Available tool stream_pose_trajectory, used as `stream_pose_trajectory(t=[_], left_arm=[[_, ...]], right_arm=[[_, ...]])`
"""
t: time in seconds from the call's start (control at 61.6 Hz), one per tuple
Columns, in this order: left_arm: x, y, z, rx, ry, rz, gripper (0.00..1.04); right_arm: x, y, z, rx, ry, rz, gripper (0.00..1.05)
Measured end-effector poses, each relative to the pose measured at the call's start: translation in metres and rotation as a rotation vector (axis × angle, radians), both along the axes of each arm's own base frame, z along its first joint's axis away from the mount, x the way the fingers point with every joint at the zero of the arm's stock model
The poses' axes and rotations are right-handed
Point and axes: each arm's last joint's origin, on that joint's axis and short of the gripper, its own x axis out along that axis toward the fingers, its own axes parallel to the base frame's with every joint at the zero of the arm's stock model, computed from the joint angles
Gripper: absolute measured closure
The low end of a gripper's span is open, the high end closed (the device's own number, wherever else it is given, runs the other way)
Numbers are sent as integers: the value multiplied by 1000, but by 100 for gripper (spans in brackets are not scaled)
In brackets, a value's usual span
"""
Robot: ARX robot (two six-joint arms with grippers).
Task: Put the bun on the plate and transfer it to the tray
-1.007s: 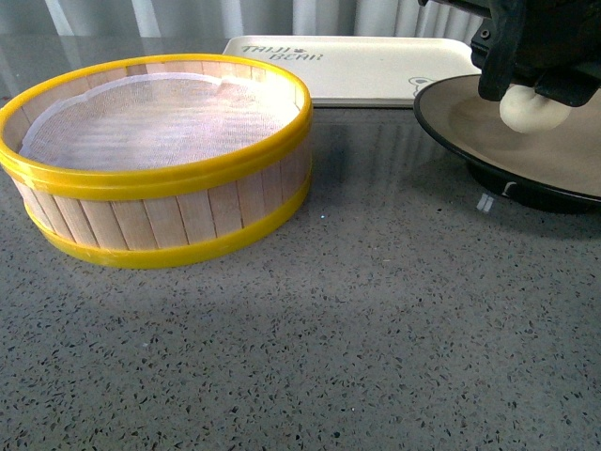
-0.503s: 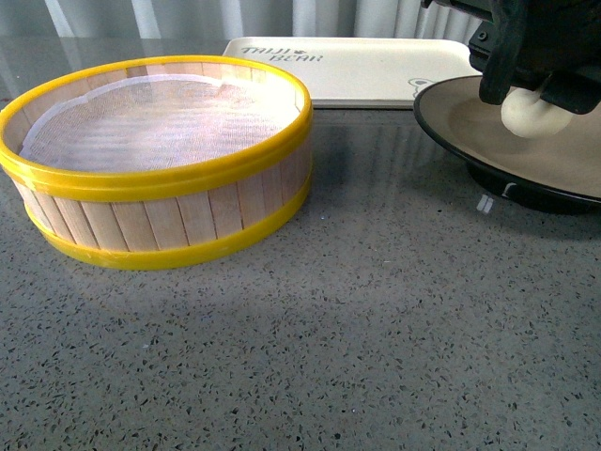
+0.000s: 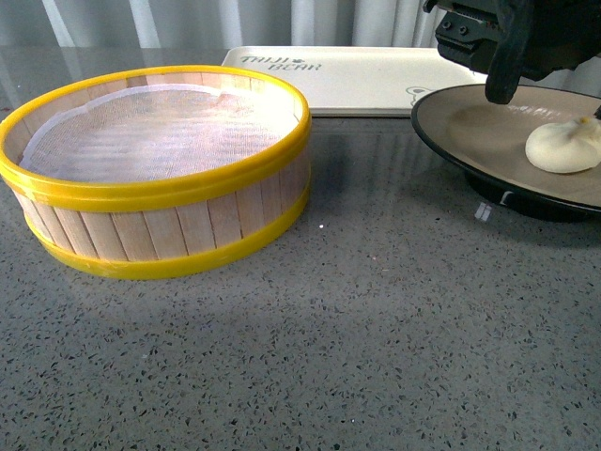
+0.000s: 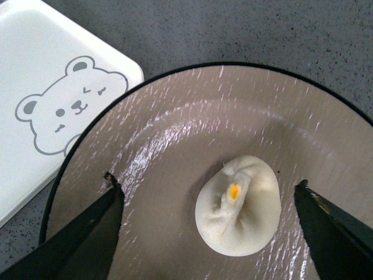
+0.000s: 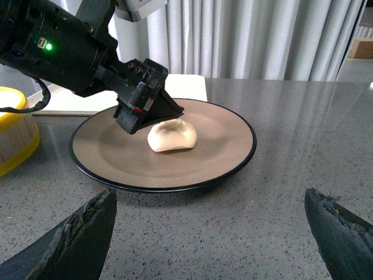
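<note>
- Found the bun (image 4: 238, 206) lying pleats-up on the brown inside of the plate (image 4: 175, 128), yellow dot showing.
- Saw the left gripper (image 4: 205, 182) hovering over the bun, fingers spread wide, clear of it on both sides, holding nothing.
- Noted the right gripper (image 5: 210, 198) low over the grey table (image 3: 329, 329), facing the plate, fingers wide apart and empty.
- Located the plate just beside the bear corner of the tray (image 4: 35, 70); could not tell whether touching.
- Spotted the yellow-rimmed steamer basket (image 3: 155, 188) left of the plate, lined with white cloth.
</note>
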Motion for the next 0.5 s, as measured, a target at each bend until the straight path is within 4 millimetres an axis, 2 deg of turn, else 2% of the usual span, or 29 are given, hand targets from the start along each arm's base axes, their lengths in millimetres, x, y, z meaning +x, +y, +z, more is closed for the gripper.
stream_pose_trajectory(t=[0.065,0.244,0.39,0.503], left_arm=[[1,1,5,-21,4,0,5],[6,18,32,-112,-33,50,7],[6,69,74,-214,-130,186,7],[-1,135,105,-263,-228,358,7]], right_arm=[[0,0,0,0,0,0,9],[0,0,0,0,0,0,9],[0,0,0,0,0,0,9],[0,0,0,0,0,0,9]])
